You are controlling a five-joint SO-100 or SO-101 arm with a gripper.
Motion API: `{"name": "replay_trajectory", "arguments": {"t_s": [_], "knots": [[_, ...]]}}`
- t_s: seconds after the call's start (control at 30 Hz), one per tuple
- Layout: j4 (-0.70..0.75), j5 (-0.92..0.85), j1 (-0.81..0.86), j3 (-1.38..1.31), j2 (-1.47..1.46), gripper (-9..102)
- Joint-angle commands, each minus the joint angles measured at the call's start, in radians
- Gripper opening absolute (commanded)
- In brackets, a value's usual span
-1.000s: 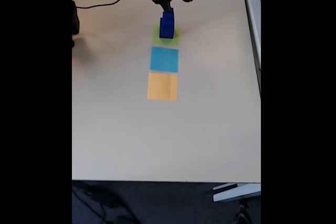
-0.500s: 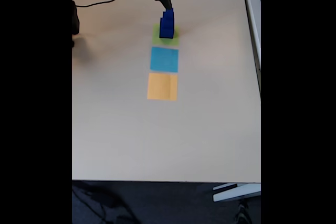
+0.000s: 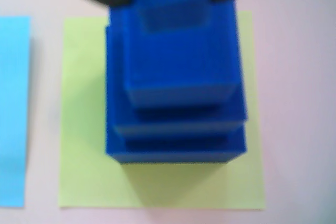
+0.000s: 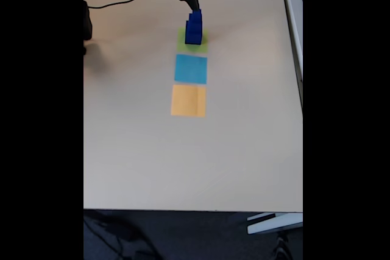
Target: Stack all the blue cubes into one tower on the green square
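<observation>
Tower of blue cubes (image 3: 178,82) sits on green square (image 3: 84,177). Gripper (image 4: 194,5) hangs at the top cube; jaws closed on it. Release, then retract straight up, no sideways nudge.

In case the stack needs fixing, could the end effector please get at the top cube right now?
Probably yes: the end effector already holds the top cube in its jaws.

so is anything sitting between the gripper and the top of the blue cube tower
Nothing visible does. The gripper sits directly over the blue cubes, stacked on the green square, with the topmost small cube right at its fingertips.
</observation>
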Motion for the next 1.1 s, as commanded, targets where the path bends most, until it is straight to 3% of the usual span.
{"name": "replay_trajectory", "arguments": {"t_s": [0.0,1.07], "knots": [[-0.005,-0.006,-0.008,-0.028,0.078,4],[-0.041,-0.008,-0.011,0.020,0.083,4]]}}
